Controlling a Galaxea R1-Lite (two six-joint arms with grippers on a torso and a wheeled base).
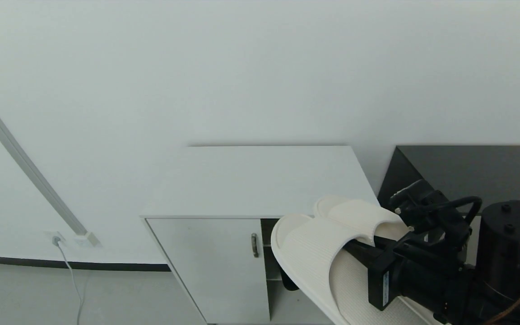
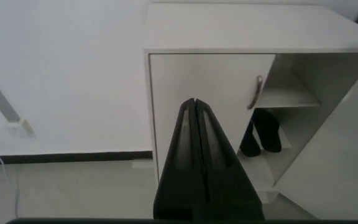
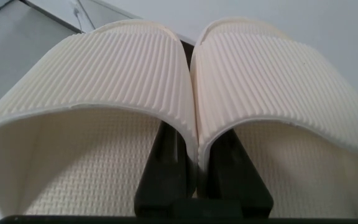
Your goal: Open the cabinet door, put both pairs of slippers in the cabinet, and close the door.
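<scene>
Two white slippers [image 1: 314,253] lie side by side in the lower right of the head view. Their heels are hidden behind the right arm and cut off at the bottom edge. They cover most of the cabinet's [image 1: 251,180] open half, where only a dark strip beside the closed left door [image 1: 210,262] and its handle [image 1: 254,245] can be seen. The pair's long axis runs diagonally, with the toes at the upper left in front of that opening. The right end effector [image 3: 196,155] has one finger under each strap, pinching the slippers' adjoining walls; its fingertips are hidden there. In the left wrist view the left end effector [image 2: 195,109] is pressed together and empty, facing the cabinet. To its right, a dark pair [image 2: 263,130] stands below the shelf [image 2: 288,96], its details hard to make out.
</scene>
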